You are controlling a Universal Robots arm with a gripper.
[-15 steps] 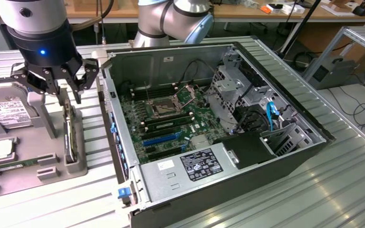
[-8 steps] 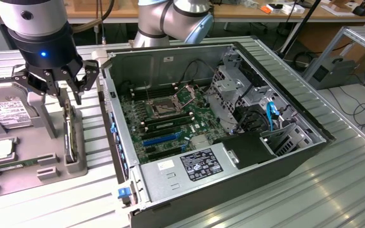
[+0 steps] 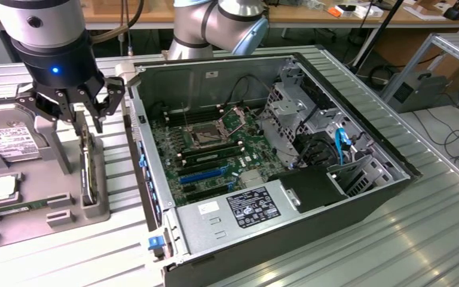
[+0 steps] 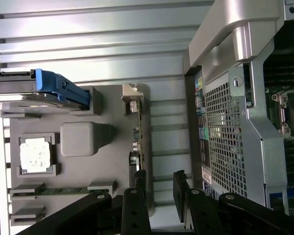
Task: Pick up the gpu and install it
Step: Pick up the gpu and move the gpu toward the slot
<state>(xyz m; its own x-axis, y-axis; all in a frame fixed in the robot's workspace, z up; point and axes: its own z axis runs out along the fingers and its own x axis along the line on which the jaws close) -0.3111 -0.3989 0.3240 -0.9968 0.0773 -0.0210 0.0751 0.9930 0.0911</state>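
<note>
The gpu (image 3: 89, 174) stands on its long edge in a slot of the grey parts tray (image 3: 64, 206), at the exterior view's left. My gripper (image 3: 86, 122) hangs just above its far end, open, with nothing held. In the wrist view the gpu (image 4: 143, 128) shows edge-on as a thin tan strip with its silver bracket (image 4: 132, 99) at one end. The gripper (image 4: 159, 180) spreads its black fingers over the card's other end. One fingertip (image 4: 140, 177) lines up over the card's edge, and the other stands off to the side.
The open computer case (image 3: 389, 161) lies at the exterior view's right, with the motherboard (image 3: 205, 149) and blue slots (image 3: 201, 175) exposed. The tray also holds a hard drive (image 3: 6, 143), a processor (image 4: 36, 154) and a memory stick (image 4: 59, 191). The case's rear grille (image 4: 225, 132) sits close to the tray.
</note>
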